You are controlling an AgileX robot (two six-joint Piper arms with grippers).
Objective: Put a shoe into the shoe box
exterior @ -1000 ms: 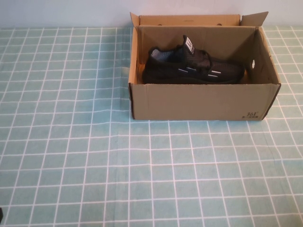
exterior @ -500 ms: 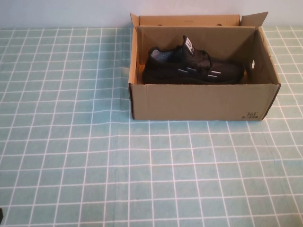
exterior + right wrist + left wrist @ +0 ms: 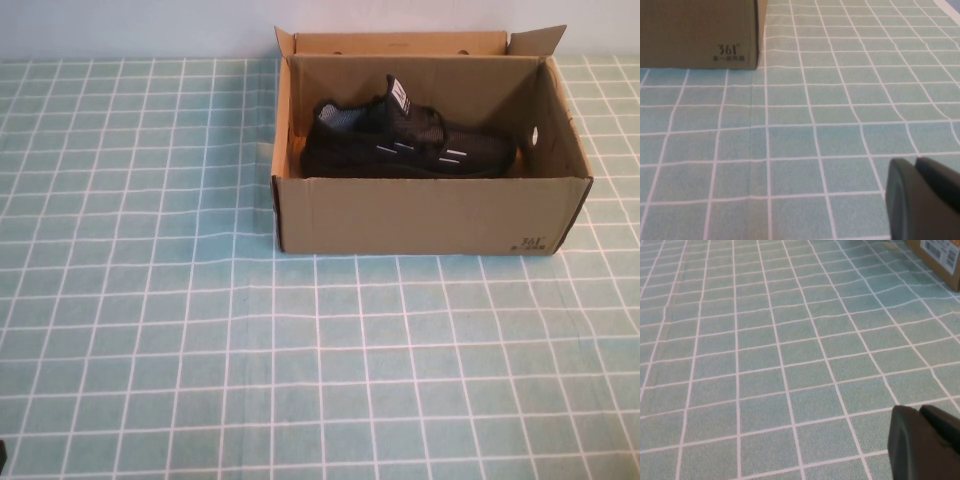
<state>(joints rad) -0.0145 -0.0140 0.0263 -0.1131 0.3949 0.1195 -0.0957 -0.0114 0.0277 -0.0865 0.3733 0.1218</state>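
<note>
Wrist views give us the nearest look: our left gripper [image 3: 927, 442] hangs low over the green checked tablecloth [image 3: 790, 365], its dark fingers pressed together with nothing between them, and only bare cloth lies beneath and ahead of it. Farther off from that gripper, a corner of the shoe box [image 3: 940, 260] shows, bearing a white barcode label [image 3: 939, 251]. Our right gripper [image 3: 925, 200] sits the same way above the cloth [image 3: 840, 100], fingers closed and empty-handed. Well ahead of it stands a lower corner of the cardboard box [image 3: 700, 30], with small black print [image 3: 728, 52] on the wall near that corner. From the high camera neither of our grippers is seen; the near stretch of tablecloth [image 3: 300, 360] runs out to the brown corrugated shoe box [image 3: 430, 215], which stands on the cloth with its top open and small flaps [image 3: 537, 41] raised at the far corners, well apart from both grippers. Inside the box lies the shoe [image 3: 405, 145], a black knit sneaker resting on its sole, lengthwise along the box, with short white dashes on its side and a white-marked tab [image 3: 400, 97] standing up near its collar. Beyond the box, a pale wall [image 3: 140, 28] closes the scene.
</note>
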